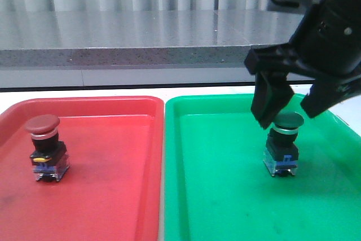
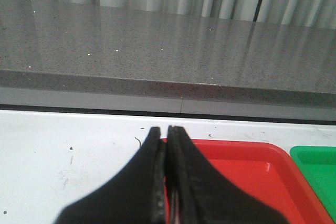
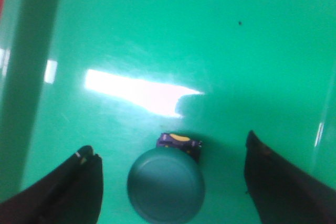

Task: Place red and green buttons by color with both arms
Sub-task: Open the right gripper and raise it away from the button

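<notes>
The red button point(image 1: 44, 126) stands upright in the left part of the red tray point(image 1: 113, 196). The green button point(image 1: 287, 121) stands upright in the green tray point(image 1: 225, 196). My right gripper point(image 1: 286, 115) hangs open just over the green button, one finger on each side of the cap and not touching it. In the right wrist view the green cap point(image 3: 166, 187) sits between the spread fingers point(image 3: 84, 182) of that gripper point(image 3: 169, 148). My left gripper point(image 2: 165, 129) is shut with nothing in it, held high and level, well short of the red tray's point(image 2: 252, 166) far left corner. It is out of the front view.
The two trays lie side by side on a white table point(image 1: 84, 93). A grey stone counter point(image 1: 141, 32) and a curtain stand behind. A corner of the green tray point(image 2: 317, 163) shows in the left wrist view.
</notes>
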You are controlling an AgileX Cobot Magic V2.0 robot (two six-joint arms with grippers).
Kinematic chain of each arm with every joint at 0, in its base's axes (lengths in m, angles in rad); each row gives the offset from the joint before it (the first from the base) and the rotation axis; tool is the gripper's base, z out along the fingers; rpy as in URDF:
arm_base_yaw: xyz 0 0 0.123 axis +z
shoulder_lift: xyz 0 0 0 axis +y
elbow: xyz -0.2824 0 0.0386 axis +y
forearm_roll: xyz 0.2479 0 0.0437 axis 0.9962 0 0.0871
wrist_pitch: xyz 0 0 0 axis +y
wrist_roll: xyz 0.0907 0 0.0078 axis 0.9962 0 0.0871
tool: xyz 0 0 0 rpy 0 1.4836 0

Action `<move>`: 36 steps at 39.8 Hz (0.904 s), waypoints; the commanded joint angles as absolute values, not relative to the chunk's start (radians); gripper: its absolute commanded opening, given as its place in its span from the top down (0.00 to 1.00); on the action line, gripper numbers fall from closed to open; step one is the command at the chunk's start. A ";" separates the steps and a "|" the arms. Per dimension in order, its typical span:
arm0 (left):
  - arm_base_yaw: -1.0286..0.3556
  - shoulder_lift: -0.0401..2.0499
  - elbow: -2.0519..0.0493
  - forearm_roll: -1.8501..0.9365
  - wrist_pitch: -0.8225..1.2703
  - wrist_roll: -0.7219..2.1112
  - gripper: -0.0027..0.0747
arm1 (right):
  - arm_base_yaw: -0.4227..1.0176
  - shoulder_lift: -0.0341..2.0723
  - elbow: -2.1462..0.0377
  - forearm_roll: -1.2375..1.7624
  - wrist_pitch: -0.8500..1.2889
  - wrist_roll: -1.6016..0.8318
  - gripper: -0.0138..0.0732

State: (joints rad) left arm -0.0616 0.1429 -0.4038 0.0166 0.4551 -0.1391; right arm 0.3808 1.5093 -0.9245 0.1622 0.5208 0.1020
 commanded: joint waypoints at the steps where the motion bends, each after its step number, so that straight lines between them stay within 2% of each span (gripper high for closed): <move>1: -0.060 0.153 -0.430 0.010 0.371 -0.147 0.99 | 0.383 1.384 -0.946 0.170 0.493 0.102 0.18; 4: -0.060 0.153 -0.430 0.010 0.371 -0.147 0.99 | 0.383 1.316 -0.946 0.169 0.500 0.102 0.23; 7: -0.060 0.153 -0.430 0.010 0.371 -0.147 0.99 | 0.383 1.261 -0.946 0.157 0.506 0.102 0.36; 13: -0.060 0.153 -0.430 0.010 0.371 -0.147 0.99 | 0.383 1.171 -0.946 0.114 0.509 0.102 0.79; 18: -0.060 0.153 -0.430 0.010 0.371 -0.147 0.99 | 0.362 1.112 -0.946 0.094 0.506 0.103 0.99; 27: -0.060 0.153 -0.430 0.010 0.371 -0.147 0.99 | 0.223 0.941 -0.851 0.063 0.486 0.102 0.98; 36: -0.060 0.153 -0.430 0.010 0.371 -0.147 0.99 | 0.187 0.640 -0.574 0.000 0.325 0.102 0.98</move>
